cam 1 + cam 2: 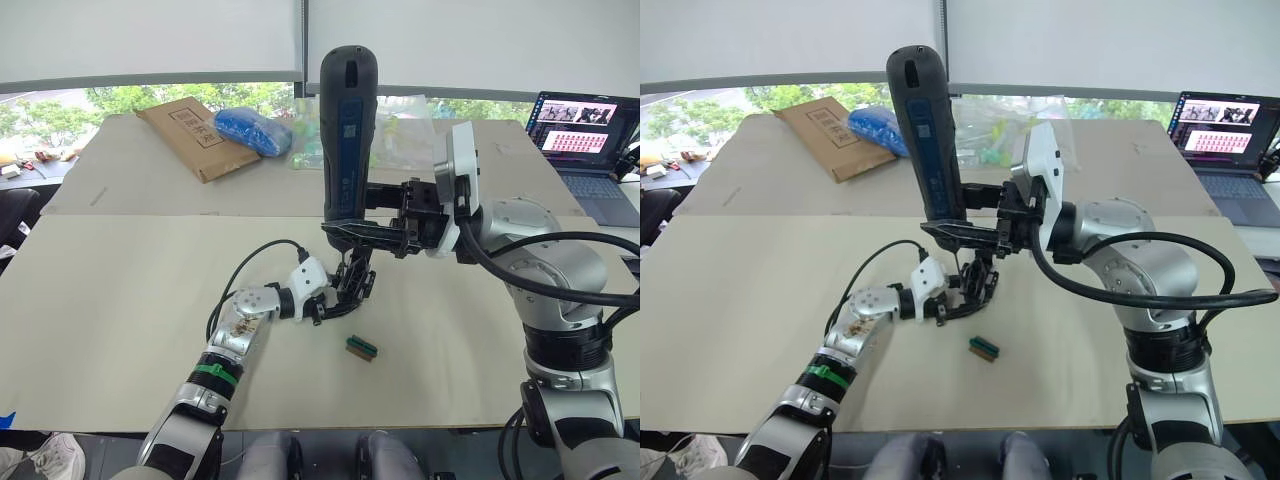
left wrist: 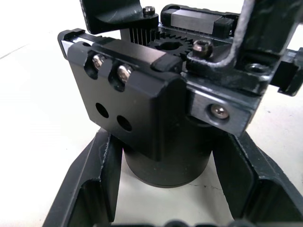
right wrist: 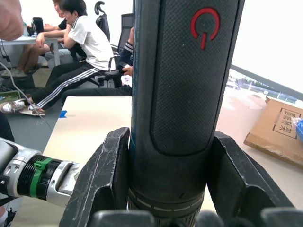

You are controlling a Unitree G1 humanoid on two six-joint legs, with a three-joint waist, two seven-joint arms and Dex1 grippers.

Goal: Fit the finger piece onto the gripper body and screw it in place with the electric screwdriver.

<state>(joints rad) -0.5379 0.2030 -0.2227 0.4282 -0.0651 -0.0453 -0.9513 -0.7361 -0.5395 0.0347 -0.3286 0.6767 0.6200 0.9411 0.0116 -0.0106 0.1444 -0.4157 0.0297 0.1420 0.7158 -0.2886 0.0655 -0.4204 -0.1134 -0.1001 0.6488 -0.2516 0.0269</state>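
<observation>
The gripper body [image 2: 151,109], a chunky black block on a round base, stands on the table with my left gripper [image 1: 343,297] shut around that base; its fingers [image 2: 94,189] flank it on both sides. My right gripper [image 1: 345,232] is shut on the lower end of the electric screwdriver [image 1: 345,130], a thick black cylinder held upright and tilted slightly, its bottom end just above the gripper body [image 1: 358,280]. The screwdriver's red power symbol [image 3: 204,26] faces the right wrist camera. The finger piece is hidden among the black parts where the two grippers meet.
A small green-topped block [image 1: 361,348] lies on the table just in front of the left gripper. At the back are a cardboard box [image 1: 195,135], a blue bag [image 1: 252,130] and clear plastic bags [image 1: 400,125]. A laptop [image 1: 585,130] is far right. People [image 3: 80,42] sit beyond the table.
</observation>
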